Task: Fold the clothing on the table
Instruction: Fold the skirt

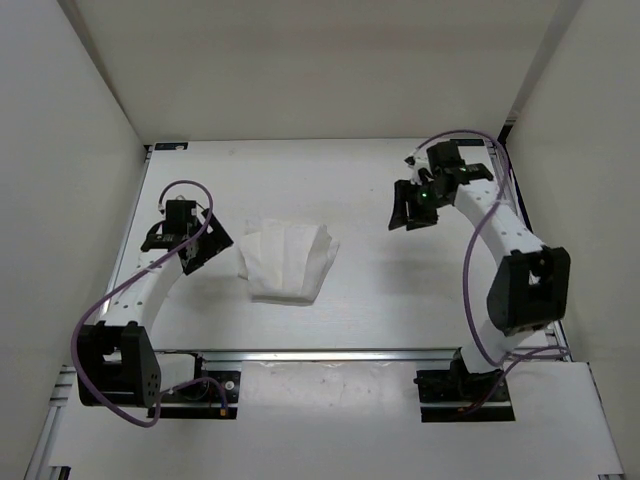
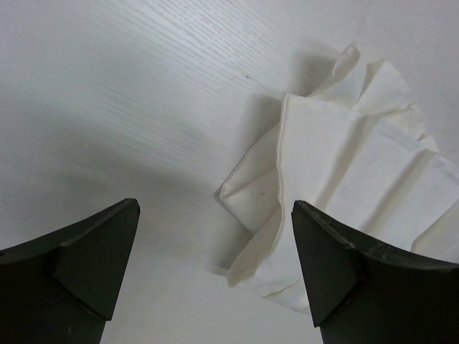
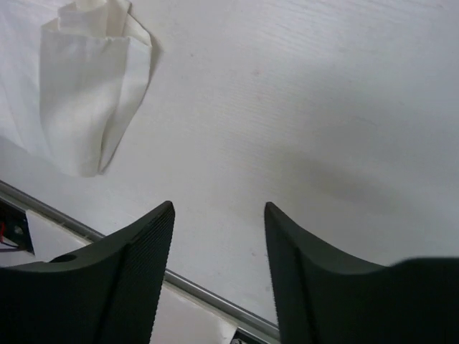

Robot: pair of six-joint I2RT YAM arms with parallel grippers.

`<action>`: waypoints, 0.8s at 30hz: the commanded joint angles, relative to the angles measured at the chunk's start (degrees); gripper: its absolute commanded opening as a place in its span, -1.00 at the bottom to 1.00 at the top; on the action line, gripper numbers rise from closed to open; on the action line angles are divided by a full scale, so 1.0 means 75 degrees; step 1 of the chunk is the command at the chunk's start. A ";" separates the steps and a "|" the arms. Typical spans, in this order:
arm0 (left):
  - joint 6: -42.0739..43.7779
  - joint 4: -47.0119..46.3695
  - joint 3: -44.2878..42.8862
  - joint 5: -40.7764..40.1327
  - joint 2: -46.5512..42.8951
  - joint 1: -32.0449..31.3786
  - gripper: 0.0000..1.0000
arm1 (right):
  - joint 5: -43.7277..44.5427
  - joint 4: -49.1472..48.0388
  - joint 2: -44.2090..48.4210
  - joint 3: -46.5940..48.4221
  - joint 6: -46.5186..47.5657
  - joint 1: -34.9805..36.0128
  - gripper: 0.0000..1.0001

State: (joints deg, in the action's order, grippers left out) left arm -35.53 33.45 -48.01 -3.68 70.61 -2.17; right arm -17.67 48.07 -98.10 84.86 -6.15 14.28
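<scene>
The white clothing (image 1: pixel 288 262) lies on the table (image 1: pixel 380 290) as a folded, crinkly bundle, left of centre. My left gripper (image 1: pixel 185 248) hovers just to its left, open and holding nothing. In the left wrist view the clothing (image 2: pixel 358 165) shows its layered edge ahead, to the right of the gripper (image 2: pixel 215 208), and the right finger (image 2: pixel 344 265) covers its near corner. My right gripper (image 1: pixel 412 215) is raised over the right half of the table, well away from the garment. It is open with bare table between its fingers (image 3: pixel 219 208). The clothing (image 3: pixel 86 93) sits far off at upper left there.
White walls close in the table on the left, back and right. A metal rail (image 1: pixel 340 352) runs along the front edge and also shows in the right wrist view (image 3: pixel 201 290). Both arm bases (image 1: pixel 120 365) and purple cables sit near it.
</scene>
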 commanded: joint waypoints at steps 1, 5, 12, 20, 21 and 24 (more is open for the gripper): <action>0.0342 -0.0382 -0.0254 0.0456 -0.0145 0.0173 0.97 | -0.0080 -0.0092 0.1079 -0.0917 0.0012 -0.0567 0.22; 0.0646 -0.0055 -0.0524 0.0222 -0.0192 -0.0072 0.97 | -0.0619 -0.0421 0.2040 -0.1716 -0.0222 -0.1889 0.40; 0.0730 0.0449 -0.0220 -0.0270 -0.0800 -0.0249 0.98 | -0.0305 -0.0410 0.2440 -0.2279 -0.0164 -0.2222 0.45; 0.0647 0.0462 0.0353 -0.0435 -0.1211 -0.0191 0.97 | -0.1194 -0.0785 0.2440 -0.2561 -0.0504 -0.2900 0.46; 0.0659 0.0427 0.0424 -0.0365 -0.1223 -0.0202 0.97 | -0.1218 -0.0785 0.2417 -0.2572 -0.0504 -0.2947 0.46; 0.0636 0.0380 0.0600 -0.0224 -0.1317 -0.0074 0.96 | -0.1147 -0.0750 0.2429 -0.2514 -0.0492 -0.2994 0.46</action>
State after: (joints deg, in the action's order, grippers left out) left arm -30.74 36.18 -44.51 -5.91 62.43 -3.53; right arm -24.40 43.99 -81.25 65.84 -9.23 -7.97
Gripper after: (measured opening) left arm 0.983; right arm 0.725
